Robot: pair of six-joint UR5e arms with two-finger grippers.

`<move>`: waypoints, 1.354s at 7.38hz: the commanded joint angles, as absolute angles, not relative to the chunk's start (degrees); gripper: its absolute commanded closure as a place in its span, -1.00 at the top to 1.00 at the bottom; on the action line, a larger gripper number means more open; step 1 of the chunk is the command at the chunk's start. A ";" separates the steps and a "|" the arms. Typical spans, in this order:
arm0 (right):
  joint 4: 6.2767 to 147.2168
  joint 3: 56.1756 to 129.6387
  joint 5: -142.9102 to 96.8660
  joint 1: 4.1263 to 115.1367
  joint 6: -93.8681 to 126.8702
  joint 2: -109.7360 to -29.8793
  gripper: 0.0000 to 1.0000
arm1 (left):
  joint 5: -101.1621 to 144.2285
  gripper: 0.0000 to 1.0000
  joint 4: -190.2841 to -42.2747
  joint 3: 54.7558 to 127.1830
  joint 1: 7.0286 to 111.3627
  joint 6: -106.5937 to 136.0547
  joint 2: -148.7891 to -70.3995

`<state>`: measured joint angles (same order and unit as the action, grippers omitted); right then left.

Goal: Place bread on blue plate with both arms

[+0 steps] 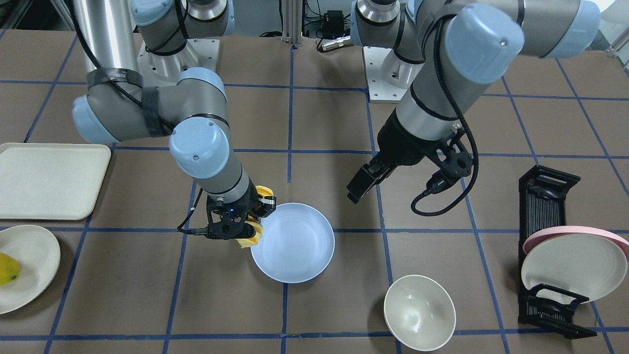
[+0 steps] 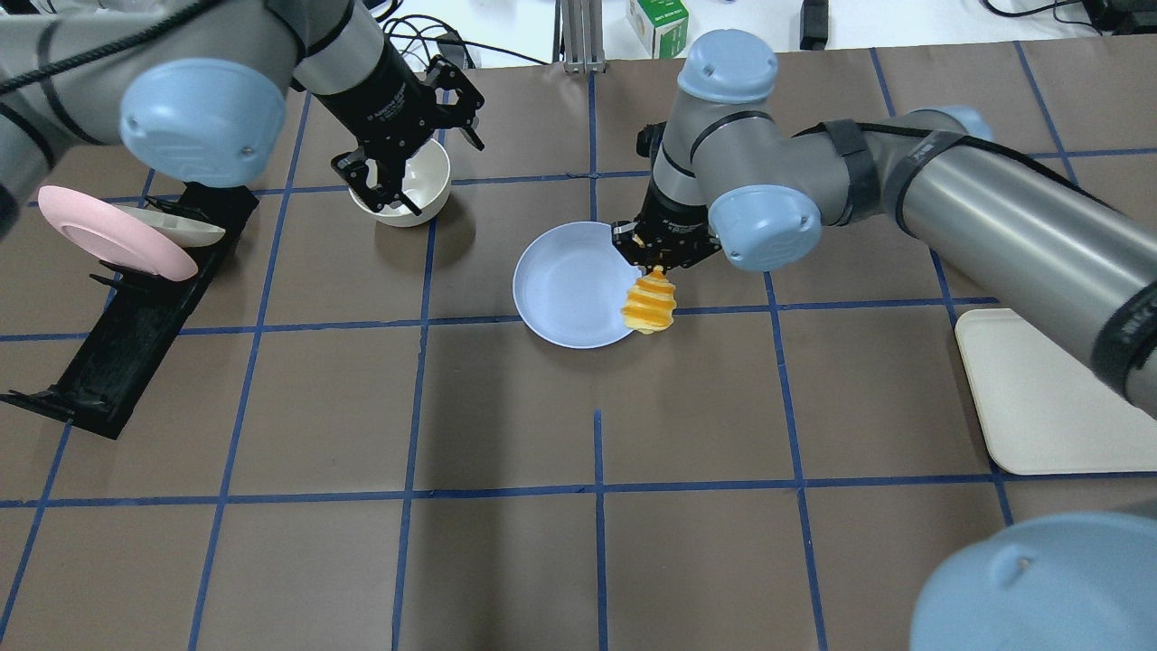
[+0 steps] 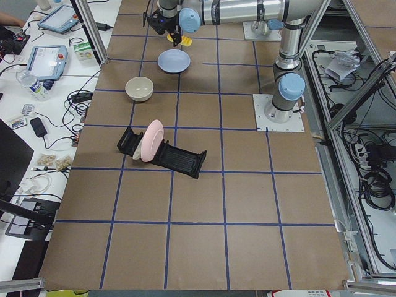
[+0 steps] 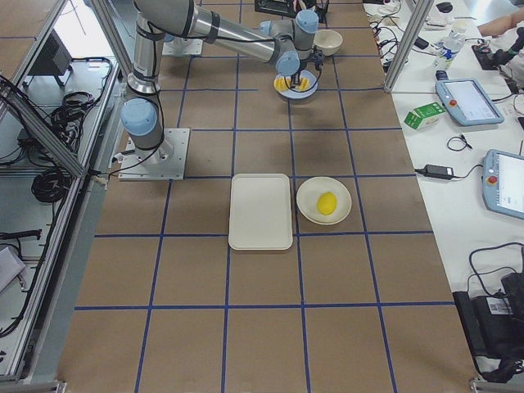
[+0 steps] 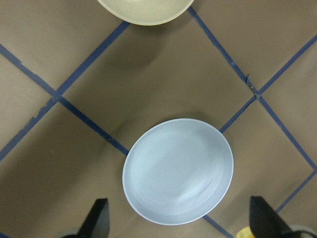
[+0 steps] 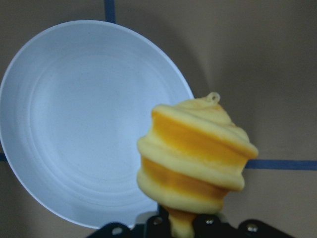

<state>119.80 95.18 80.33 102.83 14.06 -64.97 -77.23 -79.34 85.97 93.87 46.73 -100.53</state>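
The blue plate [image 1: 293, 243] lies empty at the table's middle; it also shows in the overhead view [image 2: 571, 285] and the right wrist view [image 6: 84, 124]. My right gripper [image 2: 664, 258] is shut on the middle of the bread [image 2: 649, 306], an orange-and-cream ridged loaf. The bread [image 6: 195, 153] hangs above the plate's rim on the right arm's side. In the front-facing view the right gripper [image 1: 236, 221] hides most of it. My left gripper [image 1: 361, 184] is open and empty, raised well above the table. In its wrist view the plate [image 5: 178, 171] lies below its spread fingertips [image 5: 99, 218].
A cream bowl [image 1: 419, 312] stands near the plate on the left arm's side. A black dish rack [image 1: 545, 216] holds a pink-rimmed plate [image 1: 575, 236] and a cream plate. On the right arm's side lie a cream tray [image 1: 49, 179] and a cream plate [image 1: 29, 265] with a yellow-green fruit [image 1: 9, 269].
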 commanded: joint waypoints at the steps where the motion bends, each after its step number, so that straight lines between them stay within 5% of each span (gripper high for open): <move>1: 125.40 95.10 79.81 105.29 18.53 -61.45 -0.98 | -76.99 1.00 -86.63 86.47 92.21 44.83 -97.39; 2: 126.46 94.75 79.72 105.29 19.85 -60.83 -0.90 | -77.69 1.00 -88.57 87.96 92.02 42.91 -96.86; 3: 126.47 94.31 79.63 105.29 19.95 -59.95 -0.25 | -81.70 1.00 -88.33 88.15 92.11 33.15 -96.42; 4: 126.47 94.48 77.63 105.55 22.74 -59.77 0.66 | -84.78 1.00 -87.81 87.63 91.85 22.26 -96.16; 5: 126.56 94.22 76.82 105.56 23.02 -59.77 1.00 | -84.90 1.00 -87.63 87.37 91.50 18.06 -95.98; 8: 124.64 89.50 77.96 103.81 20.24 -60.64 1.00 | -85.78 1.00 -88.85 84.64 87.73 7.83 -95.80; 10: 104.42 82.13 87.56 97.69 4.41 -67.82 1.00 | -85.78 1.00 -88.95 85.08 87.19 7.47 -95.54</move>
<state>115.09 86.41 81.54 101.48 13.96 -63.93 -85.78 -88.83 84.99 87.67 8.05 -95.71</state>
